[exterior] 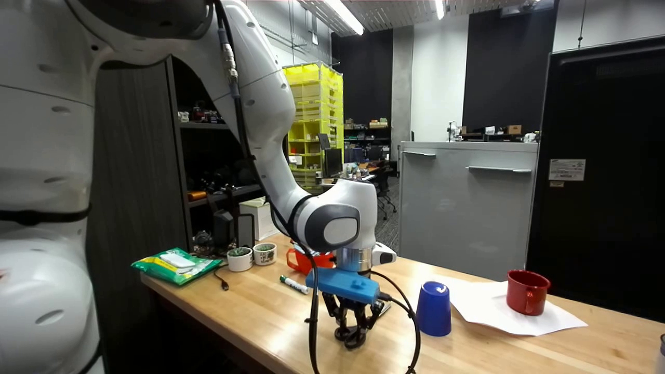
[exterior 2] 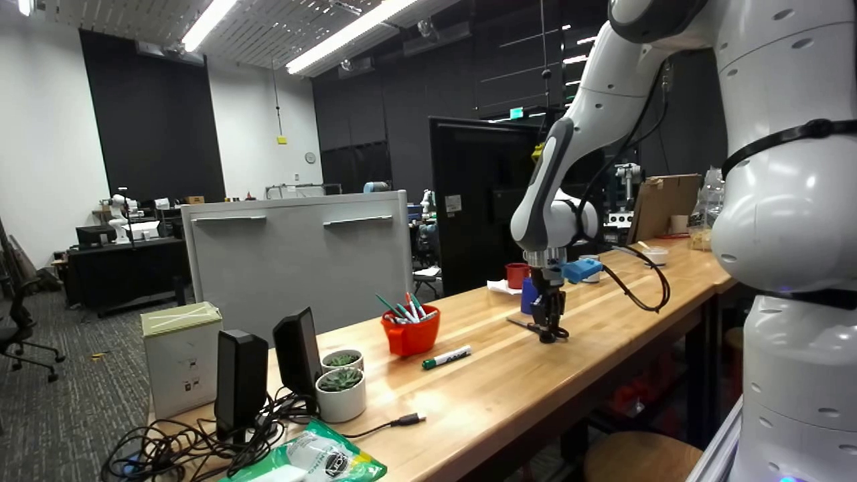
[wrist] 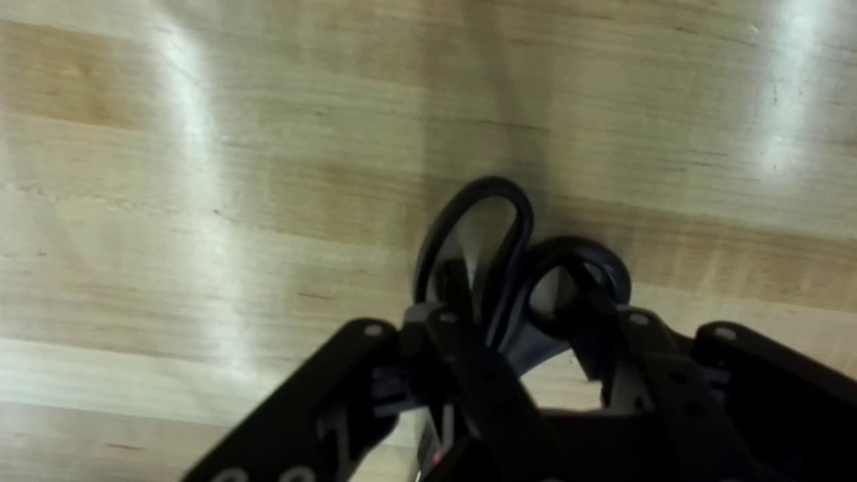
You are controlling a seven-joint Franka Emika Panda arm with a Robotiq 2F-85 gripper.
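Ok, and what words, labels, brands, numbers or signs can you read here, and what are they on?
"EXPO", most likely: on the marker.
Too small or blurred to read:
the label on the black panel;
the print on the green bag;
the marks on the pots;
the lit sign;
the clock.

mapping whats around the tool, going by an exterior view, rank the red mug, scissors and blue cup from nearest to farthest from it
1. Scissors, right at the tool.
2. Blue cup, to the right of the tool in an exterior view.
3. Red mug, farther out on that same side, standing on white paper.
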